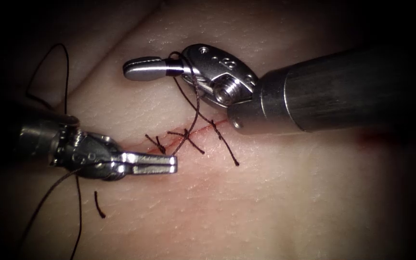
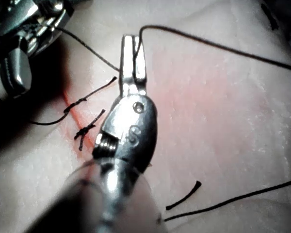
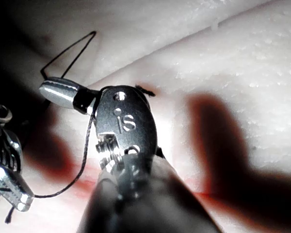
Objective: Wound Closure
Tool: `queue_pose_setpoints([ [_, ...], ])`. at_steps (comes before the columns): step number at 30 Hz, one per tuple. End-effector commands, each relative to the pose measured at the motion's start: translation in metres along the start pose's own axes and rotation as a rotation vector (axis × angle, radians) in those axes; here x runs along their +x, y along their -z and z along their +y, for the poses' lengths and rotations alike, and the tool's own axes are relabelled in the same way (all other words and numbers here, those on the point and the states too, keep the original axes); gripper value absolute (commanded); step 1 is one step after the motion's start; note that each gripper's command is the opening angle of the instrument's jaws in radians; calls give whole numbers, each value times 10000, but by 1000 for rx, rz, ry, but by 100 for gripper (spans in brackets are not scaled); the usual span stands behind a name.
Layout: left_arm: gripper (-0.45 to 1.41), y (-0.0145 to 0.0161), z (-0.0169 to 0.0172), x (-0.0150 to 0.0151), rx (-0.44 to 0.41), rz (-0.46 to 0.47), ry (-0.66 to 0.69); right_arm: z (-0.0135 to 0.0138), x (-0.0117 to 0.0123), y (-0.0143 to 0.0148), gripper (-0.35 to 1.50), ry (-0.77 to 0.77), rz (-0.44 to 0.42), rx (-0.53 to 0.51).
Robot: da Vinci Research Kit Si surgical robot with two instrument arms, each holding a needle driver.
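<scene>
The left tool point(image 1: 162, 163) lies low on the tissue point(image 1: 290, 202), left of the cut point(image 1: 203, 127), jaws nearly closed on the thread point(image 1: 194, 103) at their tips. That strand rises past tied stitches point(image 1: 186, 137) to the right tool point(image 1: 143, 68), wrapped around the base of its closed jaws; whether they pinch it cannot be told. Cut ends point(image 1: 99, 204) lie nearby. Red fluid point(image 1: 160, 144) tints the cut.

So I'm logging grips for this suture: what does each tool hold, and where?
The left tool pinches the thread at its jaw tips. The right tool has thread wound around its shut jaws. No needle visible.
</scene>
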Motion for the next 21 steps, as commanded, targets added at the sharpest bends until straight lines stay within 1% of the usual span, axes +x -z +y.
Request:
queue_pose_setpoints([
  [1,-45,-2,0,-12,8,-7,5,-3,-7,3,-35,-3,1,17],
  [2,-45,-1,-4,-17,13,-8,9,-5,-7,6,-35,-3,4,25],
  [3,-45,3,-12,-29,26,-22,3,-9,-5,13,-35,-5,9,48],
  [6,-45,6,-15,-47,35,-32,14,-12,-1,21,-35,-9,15,75],
  [9,-45,6,-15,-63,43,-44,13,-16,0,25,-35,-10,19,105],
  [13,-45,7,-19,-77,47,-51,16,-23,2,30,-35,-12,22,148],
  [18,-45,9,-37,-83,59,-57,18,-28,5,36,-35,12,-39,202],
  [21,-45,9,-47,-86,64,-59,20,-32,5,41,-35,22,-91,241],
])
